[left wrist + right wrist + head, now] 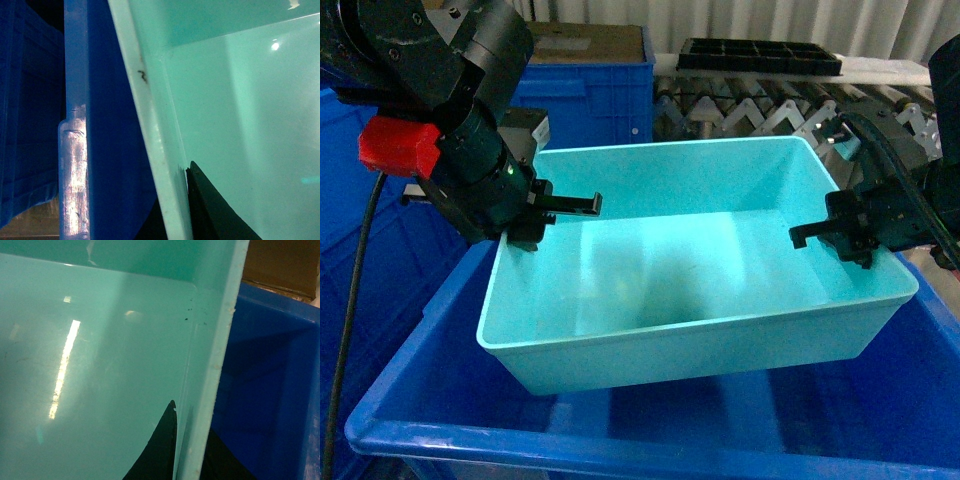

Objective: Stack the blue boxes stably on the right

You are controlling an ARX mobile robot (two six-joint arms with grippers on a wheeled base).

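Turquoise tub: the smooth light-turquoise rectangular plastic tub (690, 290) sits tilted inside the larger, deeper royal-blue plastic tub (650, 430), its near-left corner lower than its far-right corner; the near edge of its base shows against the blue tub's inside, but whether it rests on the floor of the bigger tub cannot be told.
Royal-blue tub: it fills the near part of the head view, its rim running along the near edge and up the left side, just outside the turquoise tub's left wall.
Left claw: the left gripper (525, 215) is at the far-left rim of the turquoise tub. In the left wrist view a dark finger (212, 210) lies against the inner face of the wall and another dark part shows just outside the pale rim, so the claw is closed on that wall, narrowly spread by the wall's thickness.
Right claw: the right gripper (860, 245) is at the right rim of the turquoise tub, towards the far end. The right wrist view shows a black finger (157, 450) flat on the inner face and a dark part on the outer side of the same wall, so it likewise pinches the wall.
Tub relative to claws: the turquoise tub spans between the two claws, held by opposite side walls.
Surroundings: a ribbed dark-blue crate (590, 95) stands far left behind the left arm; a roller conveyor (750, 110) with a black compartment tray (760, 55) runs along the far side.
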